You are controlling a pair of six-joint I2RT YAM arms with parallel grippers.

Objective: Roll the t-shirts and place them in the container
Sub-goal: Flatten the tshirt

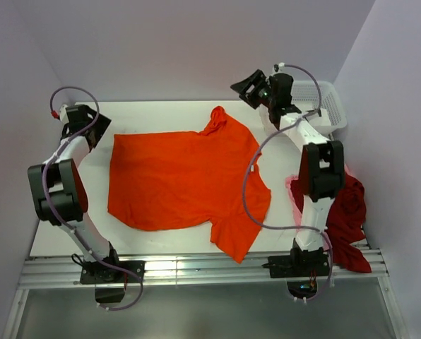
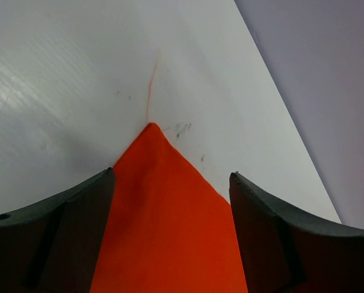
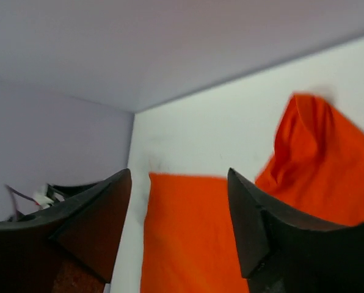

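Two-arm workstation, seen from above and from both wrists. The orange t-shirt [image 1: 182,176] is laid out flat across the middle of the desk [image 1: 161,113], with its hem turned toward the left edge and its shoulders toward the right edge. Its far sleeve [image 1: 220,119] is crumpled upward near the far edge, and its near sleeve [image 1: 235,240] is spread out close to the near edge.

The left gripper [image 1: 99,134] is held over the far left corner of the hem. In the left wrist view its jaws are spread wide, and the pointed cloth corner [image 2: 151,131] lies on the desk between them, pinched by neither.

The right gripper [image 1: 247,85] is raised above the far edge, beyond the crumpled sleeve. Its jaws are likewise spread, with nothing between them.

A dark red t-shirt [image 1: 348,212] is heaped at the near right corner and hangs over the right edge. A pale pink t-shirt [image 1: 294,189] shows just beside it, partly hidden by the right arm. A white mesh basket [image 1: 327,99] stands at the far right corner.
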